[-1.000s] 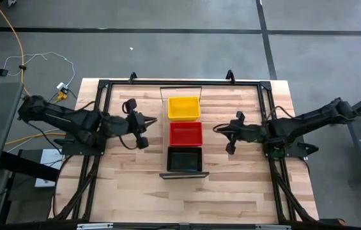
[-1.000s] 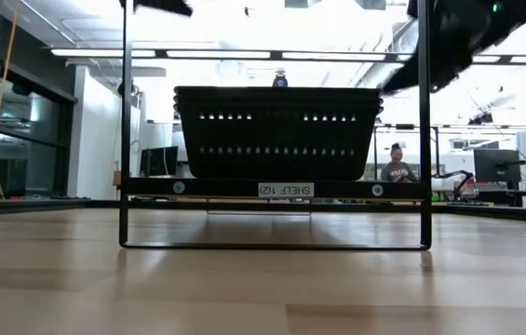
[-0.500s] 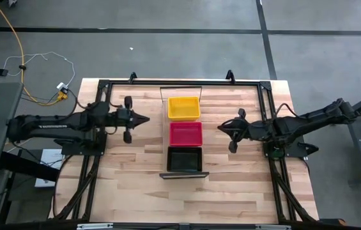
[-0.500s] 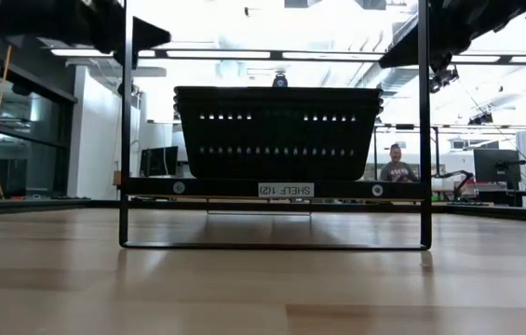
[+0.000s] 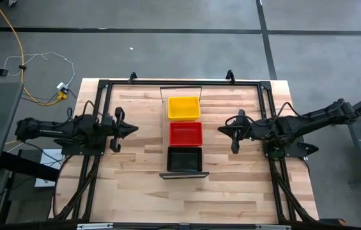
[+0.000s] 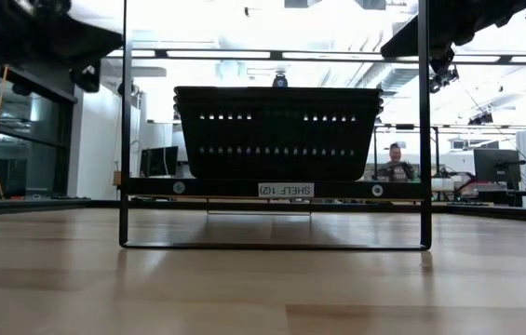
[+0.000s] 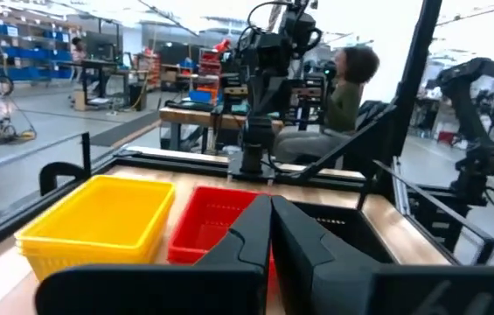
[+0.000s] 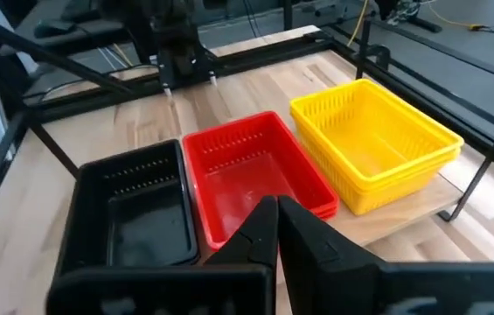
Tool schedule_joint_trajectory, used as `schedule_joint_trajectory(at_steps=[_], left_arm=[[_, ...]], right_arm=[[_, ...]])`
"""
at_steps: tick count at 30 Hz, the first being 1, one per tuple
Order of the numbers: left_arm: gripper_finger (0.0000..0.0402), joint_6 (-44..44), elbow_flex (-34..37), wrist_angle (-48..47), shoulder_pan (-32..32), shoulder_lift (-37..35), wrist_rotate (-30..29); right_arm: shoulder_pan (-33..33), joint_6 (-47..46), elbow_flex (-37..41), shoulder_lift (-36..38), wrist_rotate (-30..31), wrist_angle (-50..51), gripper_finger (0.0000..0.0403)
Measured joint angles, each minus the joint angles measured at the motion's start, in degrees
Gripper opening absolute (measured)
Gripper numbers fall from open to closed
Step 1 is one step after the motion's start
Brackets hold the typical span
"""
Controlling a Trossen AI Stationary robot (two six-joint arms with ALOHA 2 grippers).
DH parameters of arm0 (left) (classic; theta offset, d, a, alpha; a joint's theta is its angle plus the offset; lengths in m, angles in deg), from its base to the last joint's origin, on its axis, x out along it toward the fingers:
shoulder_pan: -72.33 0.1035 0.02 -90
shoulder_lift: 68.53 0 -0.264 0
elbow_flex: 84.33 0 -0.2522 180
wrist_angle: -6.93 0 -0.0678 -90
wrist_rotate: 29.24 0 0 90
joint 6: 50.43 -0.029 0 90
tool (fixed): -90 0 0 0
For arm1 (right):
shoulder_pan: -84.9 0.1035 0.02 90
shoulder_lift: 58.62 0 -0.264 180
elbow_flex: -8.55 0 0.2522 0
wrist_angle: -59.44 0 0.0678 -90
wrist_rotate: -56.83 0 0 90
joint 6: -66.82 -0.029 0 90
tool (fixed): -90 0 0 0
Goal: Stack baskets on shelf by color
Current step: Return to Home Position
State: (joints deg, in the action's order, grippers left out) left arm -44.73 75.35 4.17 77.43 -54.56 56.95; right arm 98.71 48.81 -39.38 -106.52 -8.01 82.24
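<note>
Black baskets sit on shelf | person beyond | cable on floor

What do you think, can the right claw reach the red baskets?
Probably yes: the right claw hangs shut beside the red baskets, with nothing between them and their top open.
</note>
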Motion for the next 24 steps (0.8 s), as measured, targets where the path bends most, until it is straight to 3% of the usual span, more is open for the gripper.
schedule_joint_trajectory(at_steps=[6, 12, 18, 24], left_arm=[[0.0000, -0.28, 4.39, 1.10, -8.15, -6.67, -8.24], [0.0000, -4.55, 5.91, -1.70, -11.56, -11.01, -11.41], [0.0000, -7.36, 5.90, -8.17, -9.87, -13.71, -11.84], [0.0000, -7.55, 5.91, -8.26, -5.89, -13.74, -5.97]], right_arm=[[0.00, -1.52, 0.01, 1.78, -0.21, -0.18, 0.0000], [0.00, -1.48, 0.01, 3.65, -0.43, 0.23, 0.0000], [0.02, -1.46, 0.27, 4.94, -2.95, 3.73, 0.0000], [0.00, -1.50, 5.41, 8.18, -4.32, 3.04, 0.0000]])
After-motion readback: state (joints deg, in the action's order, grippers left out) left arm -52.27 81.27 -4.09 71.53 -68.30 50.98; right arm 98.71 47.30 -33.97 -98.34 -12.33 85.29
